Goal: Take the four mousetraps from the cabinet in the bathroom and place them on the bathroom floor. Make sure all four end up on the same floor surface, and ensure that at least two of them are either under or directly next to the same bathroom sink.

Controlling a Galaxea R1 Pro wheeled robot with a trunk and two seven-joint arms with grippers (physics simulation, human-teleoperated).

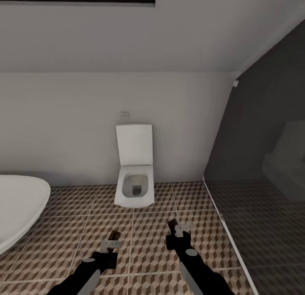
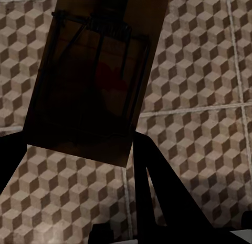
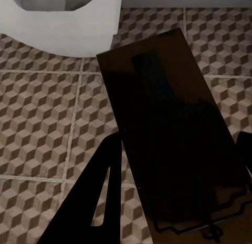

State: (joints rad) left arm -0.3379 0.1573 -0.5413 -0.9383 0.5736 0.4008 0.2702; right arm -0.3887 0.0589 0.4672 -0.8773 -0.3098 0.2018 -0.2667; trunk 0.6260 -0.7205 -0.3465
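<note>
My left gripper is shut on a mousetrap and holds it low over the bathroom floor. In the left wrist view this mousetrap shows its black wire and red spot between the dark fingers. My right gripper is shut on a second mousetrap, also above the cube-patterned tiles. The right wrist view shows that mousetrap as a dark flat board, its wire side up, beside one finger. The cabinet and the bathroom sink are out of view.
A white toilet with its lid up stands against the far wall straight ahead. A white bathtub curves in at the left. A glass partition and its floor rail border a darker grey section on the right.
</note>
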